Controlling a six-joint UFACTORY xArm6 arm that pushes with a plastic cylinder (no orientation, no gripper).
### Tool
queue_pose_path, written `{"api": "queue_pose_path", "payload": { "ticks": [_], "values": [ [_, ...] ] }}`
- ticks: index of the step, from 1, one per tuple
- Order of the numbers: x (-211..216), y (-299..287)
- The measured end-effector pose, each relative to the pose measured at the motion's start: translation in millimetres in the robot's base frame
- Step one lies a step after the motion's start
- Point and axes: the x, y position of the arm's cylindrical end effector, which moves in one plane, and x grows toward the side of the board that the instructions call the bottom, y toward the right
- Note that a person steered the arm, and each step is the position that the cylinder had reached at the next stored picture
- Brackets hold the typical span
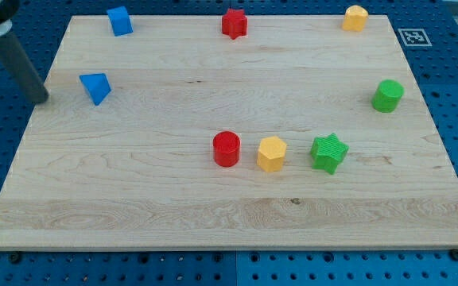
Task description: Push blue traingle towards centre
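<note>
Blue triangle [95, 86] near wooden board's [173, 214] left edge, beside my tip [43, 99].

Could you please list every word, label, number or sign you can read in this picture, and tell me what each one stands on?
No readable words, brands or numbers anywhere in the camera view.
One sign only: a black-and-white square marker, a coded pattern without letters, on the blue perforated base beside the wooden board's top right corner.
The coloured blocks, including the blue triangle, carry no writing, and neither does my tip.

Pale grained wooden board [133, 199]; ridged plastic-looking green star [328, 153]
</note>
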Motion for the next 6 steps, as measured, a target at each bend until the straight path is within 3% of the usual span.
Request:
{"api": "queue_pose_path", "payload": {
  "ticks": [3,4,5,6],
  "values": [
    [9.6,106.1],
    [4.5,107.6],
    [-30.1,84.9],
    [-29.7,93.7]
  ]
}}
